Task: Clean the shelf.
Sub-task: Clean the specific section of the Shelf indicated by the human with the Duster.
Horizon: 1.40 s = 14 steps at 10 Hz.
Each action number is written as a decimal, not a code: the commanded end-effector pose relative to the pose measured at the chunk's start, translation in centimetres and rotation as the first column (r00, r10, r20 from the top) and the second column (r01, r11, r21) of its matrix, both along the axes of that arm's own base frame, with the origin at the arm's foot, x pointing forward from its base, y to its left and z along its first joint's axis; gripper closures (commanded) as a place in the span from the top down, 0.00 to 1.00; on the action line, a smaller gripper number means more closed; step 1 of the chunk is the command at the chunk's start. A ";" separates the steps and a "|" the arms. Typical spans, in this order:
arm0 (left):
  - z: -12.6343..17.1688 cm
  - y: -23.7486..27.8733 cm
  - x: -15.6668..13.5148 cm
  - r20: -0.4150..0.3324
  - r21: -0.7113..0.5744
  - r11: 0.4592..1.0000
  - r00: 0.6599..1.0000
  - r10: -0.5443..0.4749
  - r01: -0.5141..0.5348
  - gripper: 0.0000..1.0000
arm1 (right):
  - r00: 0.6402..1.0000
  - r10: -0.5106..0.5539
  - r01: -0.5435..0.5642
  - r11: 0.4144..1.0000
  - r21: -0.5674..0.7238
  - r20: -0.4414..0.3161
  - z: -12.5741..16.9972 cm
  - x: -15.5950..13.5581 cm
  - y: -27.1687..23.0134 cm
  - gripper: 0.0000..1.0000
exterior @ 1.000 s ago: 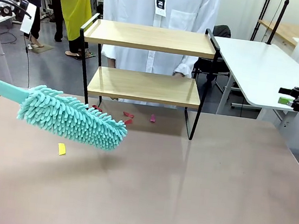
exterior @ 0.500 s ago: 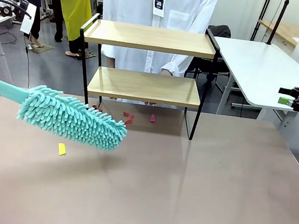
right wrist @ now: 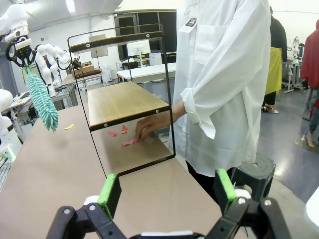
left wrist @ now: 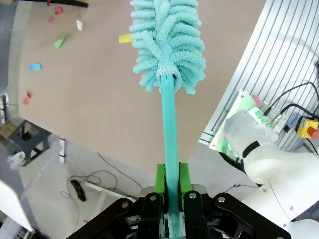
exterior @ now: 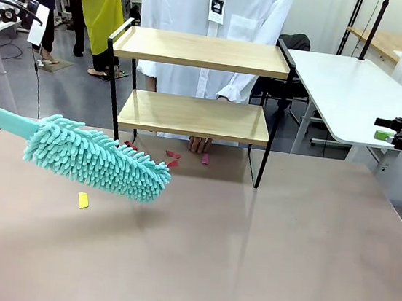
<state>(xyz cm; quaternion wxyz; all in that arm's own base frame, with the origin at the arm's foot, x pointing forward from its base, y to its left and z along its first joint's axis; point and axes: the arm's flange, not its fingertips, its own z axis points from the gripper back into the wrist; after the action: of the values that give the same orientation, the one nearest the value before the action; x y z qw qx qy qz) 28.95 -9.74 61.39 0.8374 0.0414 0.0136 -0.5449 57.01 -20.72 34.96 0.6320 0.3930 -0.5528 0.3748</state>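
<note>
Brown tabletop [exterior: 268, 261] spreads across a busy workshop. At its far edge stands a person in a white coat [exterior: 251, 13], one hand [exterior: 199, 144] resting on the table under the shelf [exterior: 202, 51]. This two-tier wooden rack in a black frame sits at the far middle, well ahead of both grippers. The left gripper [left wrist: 169, 180] is clamped on the handle of a teal fluffy duster [exterior: 97, 158], whose head hangs above the table, short of the shelf and to its left. The right gripper [right wrist: 167, 191] is spread wide and holds nothing, well to the shelf's right. Red paper scraps [exterior: 173, 154] lie under the shelf. A yellow scrap [exterior: 83, 200] lies just below the duster head. A hang tag [exterior: 217, 6] on the coat carries print too small to read.
</note>
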 end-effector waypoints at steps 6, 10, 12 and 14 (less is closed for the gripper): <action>0.1 0.1 -0.1 0.006 0.002 1.000 1.000 0.001 -0.001 0.13 | 1.000 0.002 -0.002 1.000 -0.002 0.003 0.2 0.0 0.3 1.00; 0.1 0.1 -0.1 0.006 0.002 1.000 1.000 0.001 -0.001 0.13 | 1.000 0.002 -0.002 1.000 -0.002 0.003 0.2 0.0 0.3 1.00; 0.1 0.1 -0.1 0.006 0.002 1.000 1.000 0.001 -0.001 0.13 | 1.000 0.002 -0.002 1.000 -0.002 0.003 0.2 0.0 0.3 1.00; 0.1 0.1 -0.1 0.006 0.002 1.000 1.000 0.001 -0.001 0.13 | 1.000 0.002 -0.002 1.000 -0.002 0.003 0.2 0.0 0.3 1.00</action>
<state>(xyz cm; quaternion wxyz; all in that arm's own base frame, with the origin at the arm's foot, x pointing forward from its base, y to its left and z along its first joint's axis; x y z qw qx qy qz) 28.95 -9.74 61.39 0.8374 0.0414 0.0136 -0.5449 57.01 -20.72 34.96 0.6320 0.3930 -0.5528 0.3748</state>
